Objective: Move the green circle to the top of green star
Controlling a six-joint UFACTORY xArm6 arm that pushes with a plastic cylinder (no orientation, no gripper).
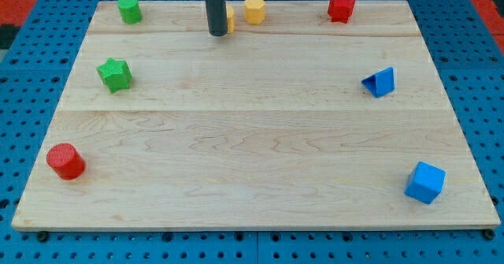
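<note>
**Tip at the far edge, green circle waiting in the corner**

Pale wooden planks make up the board (252, 138), which sits on a blue pegboard surround visible along every edge of the frame. Blocks are scattered around the rim, leaving the middle bare, a layout that seems meant to give the rod room to slide.

My tip (218, 32) rests near the upper centre of the frame, well apart from both task blocks. There is no claw on this rod, so nothing is grasped or released; it can only push.

The green circle (129, 9) stands in the upper left corner. The green star (115, 74) lies below it, nearer the left edge, with a clear gap between the two. The circle already sits roughly above the star in the frame, so I judge the job calls for only a short nudge downward to bring it close.

A yellow block (230, 16) is almost wholly hidden behind the rod; its shape cannot be made out. Just to its right sits a yellow hexagon (254, 9). The rod's upper part is cut off by the frame's top.

Elsewhere: a red star (341, 7) upper right, a blue triangle (380, 82) at right, a blue cube (425, 182) lower right, a red cylinder (65, 161) lower left.
</note>
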